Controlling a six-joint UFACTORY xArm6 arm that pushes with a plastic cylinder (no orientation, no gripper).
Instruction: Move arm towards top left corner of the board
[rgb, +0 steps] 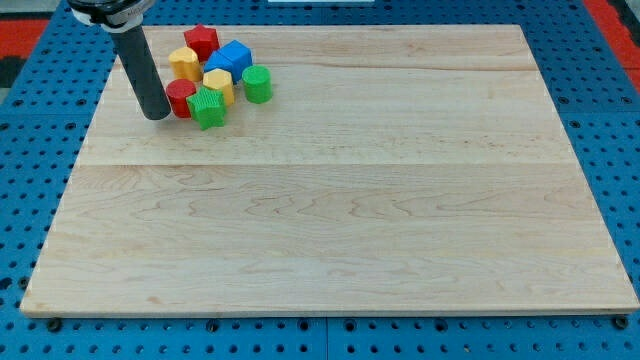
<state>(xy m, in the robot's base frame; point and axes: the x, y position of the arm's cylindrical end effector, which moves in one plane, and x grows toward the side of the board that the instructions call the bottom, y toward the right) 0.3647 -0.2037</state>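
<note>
My tip (156, 113) rests on the wooden board (340, 200) near the view's top left, just left of a cluster of blocks. It touches or nearly touches a red cylinder (180, 97). A green star-shaped block (208, 107) lies right of that cylinder. Behind them are a yellow block (184, 62), a second yellow block (219, 85), a red star-shaped block (201, 42), a blue block (232, 57) and a green cylinder (257, 85). The board's top left corner (122, 30) is behind the rod.
The board lies on a blue perforated table (40, 120). Red patches of surface show at the view's top left (25, 25) and top right (612, 20).
</note>
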